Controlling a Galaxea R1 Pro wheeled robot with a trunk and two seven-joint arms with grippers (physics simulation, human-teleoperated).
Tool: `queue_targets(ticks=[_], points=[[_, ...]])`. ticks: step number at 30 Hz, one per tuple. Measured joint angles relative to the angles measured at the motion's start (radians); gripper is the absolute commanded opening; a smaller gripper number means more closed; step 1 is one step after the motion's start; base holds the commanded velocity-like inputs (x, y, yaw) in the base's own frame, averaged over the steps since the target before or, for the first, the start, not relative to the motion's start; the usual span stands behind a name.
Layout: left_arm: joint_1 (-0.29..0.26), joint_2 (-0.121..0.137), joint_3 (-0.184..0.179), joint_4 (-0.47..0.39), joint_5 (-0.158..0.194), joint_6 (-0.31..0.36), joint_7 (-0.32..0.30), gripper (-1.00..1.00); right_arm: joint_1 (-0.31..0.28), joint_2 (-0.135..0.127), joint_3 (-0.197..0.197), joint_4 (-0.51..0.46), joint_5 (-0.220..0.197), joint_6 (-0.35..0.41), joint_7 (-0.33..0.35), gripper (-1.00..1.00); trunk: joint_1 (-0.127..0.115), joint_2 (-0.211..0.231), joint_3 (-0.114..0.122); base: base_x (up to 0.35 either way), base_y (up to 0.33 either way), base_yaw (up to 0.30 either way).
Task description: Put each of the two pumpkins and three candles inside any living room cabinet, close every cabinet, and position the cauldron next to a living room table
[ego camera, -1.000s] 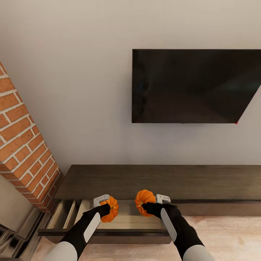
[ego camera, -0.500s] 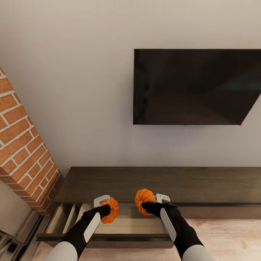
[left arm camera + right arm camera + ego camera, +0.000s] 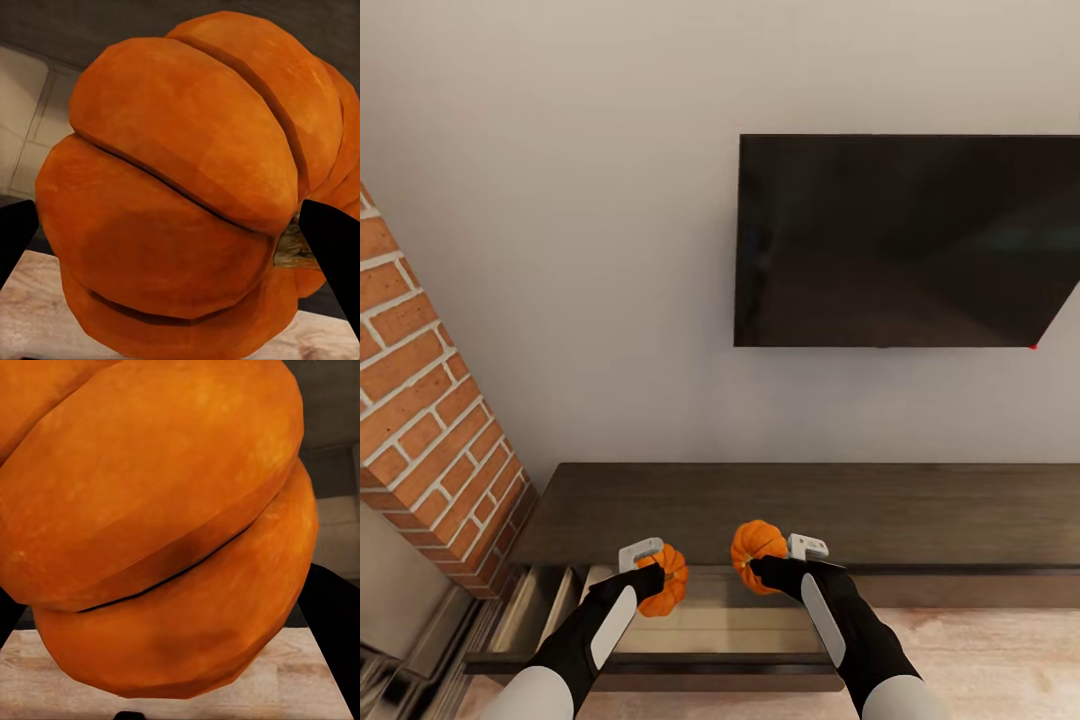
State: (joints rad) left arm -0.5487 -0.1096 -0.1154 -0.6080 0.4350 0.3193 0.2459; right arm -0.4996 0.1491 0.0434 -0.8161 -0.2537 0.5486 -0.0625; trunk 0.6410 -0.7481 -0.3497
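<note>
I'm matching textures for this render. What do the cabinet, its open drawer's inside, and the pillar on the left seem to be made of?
The cabinet looks like dark-brown wood with a matt finish; faint grain streaks run along its top. The open drawer inside looks like pale, lightly finished wood, with no clear grain visible. The pillar looks like red brick with pale mortar joints, rough and unglazed.
</note>
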Motion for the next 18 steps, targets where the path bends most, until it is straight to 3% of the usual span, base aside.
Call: queue_targets(ticks=[8,15,18], points=[[0.000,-0.001,0.000,-0.007,-0.003,0.001,0.001,-1.00,0.000,-0.001,-0.003,0.000,-0.002,-0.003,0.004,-1.00,0.000,0.000,0.000,0.000,0.000,0.000],[0.000,0.000,-0.001,-0.008,-0.002,0.001,0.000,-1.00,0.000,-0.004,-0.005,0.000,0.001,-0.008,0.007,-1.00,0.027,-0.049,-0.022,0.000,0.000,0.000],[0.000,0.000,-0.002,-0.006,-0.004,0.000,0.002,-1.00,0.000,-0.007,0.001,0.001,0.001,-0.054,0.007,-1.00,0.038,-0.070,-0.031,0.000,0.000,0.000]])
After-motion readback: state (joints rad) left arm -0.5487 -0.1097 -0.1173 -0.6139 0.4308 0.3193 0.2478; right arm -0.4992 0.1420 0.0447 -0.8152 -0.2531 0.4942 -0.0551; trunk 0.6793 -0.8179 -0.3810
